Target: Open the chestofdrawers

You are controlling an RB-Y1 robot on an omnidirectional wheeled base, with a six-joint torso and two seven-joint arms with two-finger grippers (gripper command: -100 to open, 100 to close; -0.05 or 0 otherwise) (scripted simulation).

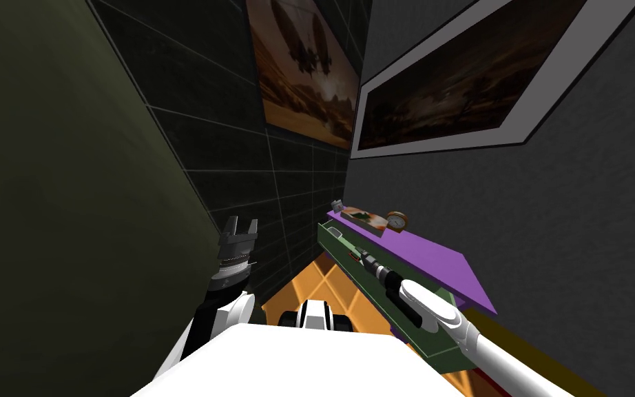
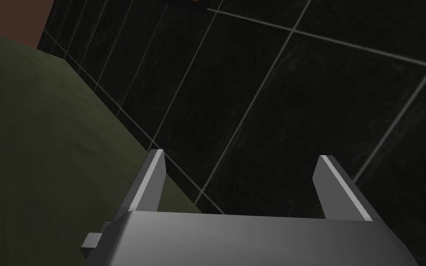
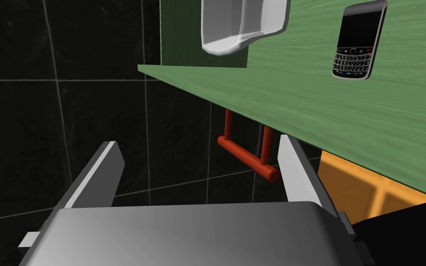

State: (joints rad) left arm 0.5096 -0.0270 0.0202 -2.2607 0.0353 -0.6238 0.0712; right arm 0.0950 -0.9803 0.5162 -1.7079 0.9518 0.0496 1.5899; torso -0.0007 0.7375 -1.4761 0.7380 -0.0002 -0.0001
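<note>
On green drawer [image 3: 323, 106], red handle [image 3: 247, 157] crosswise before right tool [image 3: 198, 143]

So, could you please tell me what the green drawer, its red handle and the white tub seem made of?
Green drawer: probably stained wood, matt; faint grain streaks run along it. Red handle: smooth round bar with soft sheen, metal or plastic, unclear. White tub: glossy, opaque walls, likely plastic.
</note>
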